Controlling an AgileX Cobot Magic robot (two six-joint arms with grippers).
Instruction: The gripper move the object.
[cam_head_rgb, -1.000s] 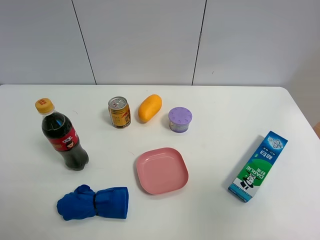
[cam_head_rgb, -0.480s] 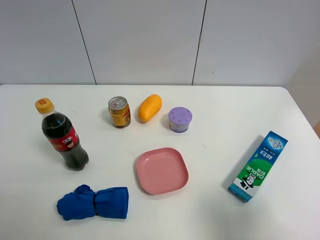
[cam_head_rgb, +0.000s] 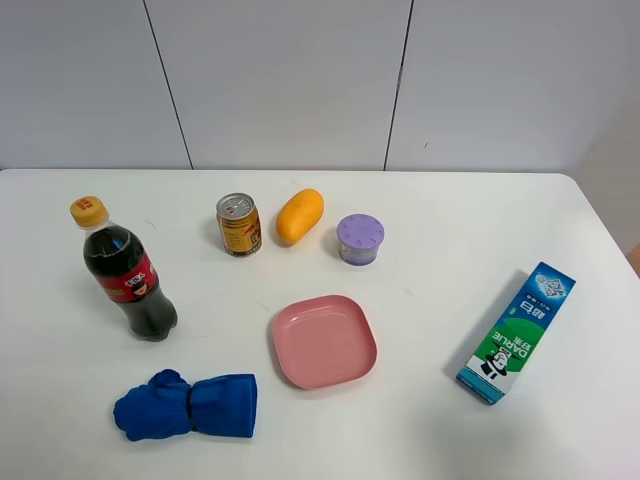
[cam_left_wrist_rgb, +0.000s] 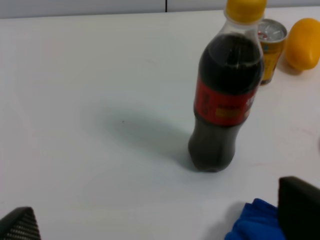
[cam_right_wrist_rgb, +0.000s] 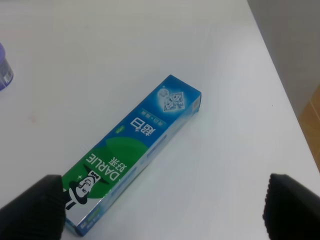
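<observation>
Cola bottle (cam_head_rgb: 128, 276) stands upright, dark liquid nearly filling it.

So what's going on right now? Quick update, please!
Both pincers open, holding nothing, out of the high view. Left pincer faces the cola bottle; right pincer sits over the toothpaste box. Nothing grabbed yet. Nothing blocks either.

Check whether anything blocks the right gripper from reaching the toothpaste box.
Nothing visible does. In the right wrist view the toothpaste box lies flat on bare white table, with the open right gripper above it. The purple-lidded cup sits well away.
</observation>
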